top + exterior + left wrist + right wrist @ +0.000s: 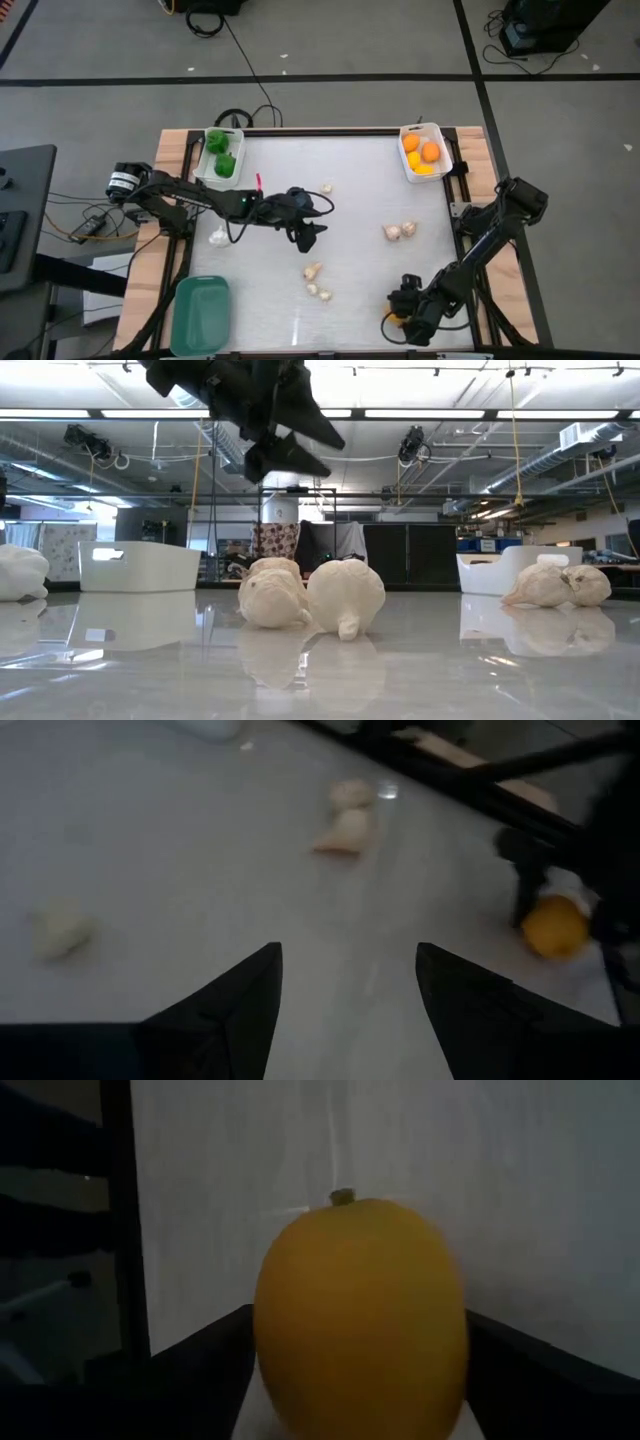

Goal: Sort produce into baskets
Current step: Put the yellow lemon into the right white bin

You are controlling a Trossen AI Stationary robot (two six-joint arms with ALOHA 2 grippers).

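My left gripper (308, 238) hangs open and empty over the table's middle, above whitish garlic bulbs (313, 270); it also shows at the top of the low view (290, 445). My right gripper (400, 318) is low at the table's near right, closing on a yellow-orange fruit (360, 1315), which also shows in the left wrist view (555, 925). Green peppers (222, 160) lie in the far-left white bin (203, 166). Orange and yellow fruits (422, 155) lie in the far-right white bin (444, 150). The teal bin (200, 312) stands at the near left. My right gripper is closing on the yellow-orange fruit from its two opposite sides (268, 1330) with its two fingers. The fingers slant down from the table's right toward its near left. The fruit stands with its stem end (343, 1197) away from the wrist. Whether it rests on the table, I cannot tell.
More garlic bulbs lie loose on the table: a pair at the right middle (398, 231), one toward the far side (325, 188), one at the left edge (218, 237) and three nearer the front (318, 292). In the low view two of them (310, 598) lie close up.
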